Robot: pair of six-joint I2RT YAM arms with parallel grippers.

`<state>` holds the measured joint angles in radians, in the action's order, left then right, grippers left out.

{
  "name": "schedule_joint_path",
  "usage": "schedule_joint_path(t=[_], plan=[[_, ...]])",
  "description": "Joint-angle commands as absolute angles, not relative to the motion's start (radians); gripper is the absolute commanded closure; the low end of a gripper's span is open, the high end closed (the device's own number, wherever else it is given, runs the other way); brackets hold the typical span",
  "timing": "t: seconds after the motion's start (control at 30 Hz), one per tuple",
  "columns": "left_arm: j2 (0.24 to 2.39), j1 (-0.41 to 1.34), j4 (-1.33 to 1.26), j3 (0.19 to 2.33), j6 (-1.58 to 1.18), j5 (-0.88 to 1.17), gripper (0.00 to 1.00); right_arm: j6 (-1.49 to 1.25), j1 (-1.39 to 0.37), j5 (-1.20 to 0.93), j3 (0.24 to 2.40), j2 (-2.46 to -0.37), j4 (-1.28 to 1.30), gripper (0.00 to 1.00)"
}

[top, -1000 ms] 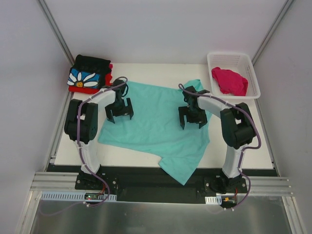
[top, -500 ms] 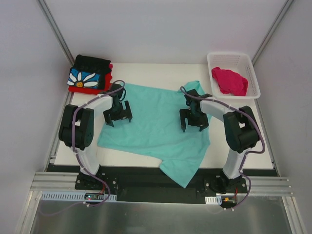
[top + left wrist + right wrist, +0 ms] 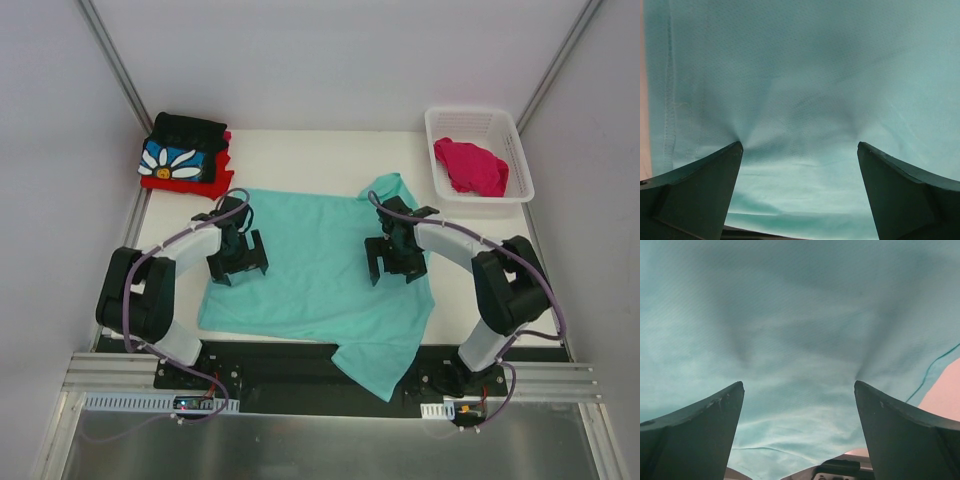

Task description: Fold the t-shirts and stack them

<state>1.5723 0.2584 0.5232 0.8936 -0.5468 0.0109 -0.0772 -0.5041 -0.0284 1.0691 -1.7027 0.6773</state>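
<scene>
Left gripper and right gripper both released, jaws wide; tips pressed onto left and right of flat mint-teal t-shirt.

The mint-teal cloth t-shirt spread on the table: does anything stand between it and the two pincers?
Nothing visible does. The left pincer and the right pincer stand open with their fingertips directly on the mint-teal cloth t-shirt, which dimples under them.

I count four t-shirts, being one teal shirt, one pink shirt, one black daisy shirt and one red shirt, one basket, and two robot arms, a left arm and a right arm.
</scene>
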Motion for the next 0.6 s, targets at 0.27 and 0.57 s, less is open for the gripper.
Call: schedule_joint_path(t=[0.27, 0.57], plan=[[1.384, 0.302, 0.695, 0.870, -0.595, 0.011, 0.01, -0.198, -0.652, 0.032, 1.023, -1.516, 0.756, 0.04], [1.511, 0.301, 0.750, 1.149, -0.561, -0.023, 0.01, -0.081, -0.488, -0.080, 1.342, -1.616, 0.824, 0.04]])
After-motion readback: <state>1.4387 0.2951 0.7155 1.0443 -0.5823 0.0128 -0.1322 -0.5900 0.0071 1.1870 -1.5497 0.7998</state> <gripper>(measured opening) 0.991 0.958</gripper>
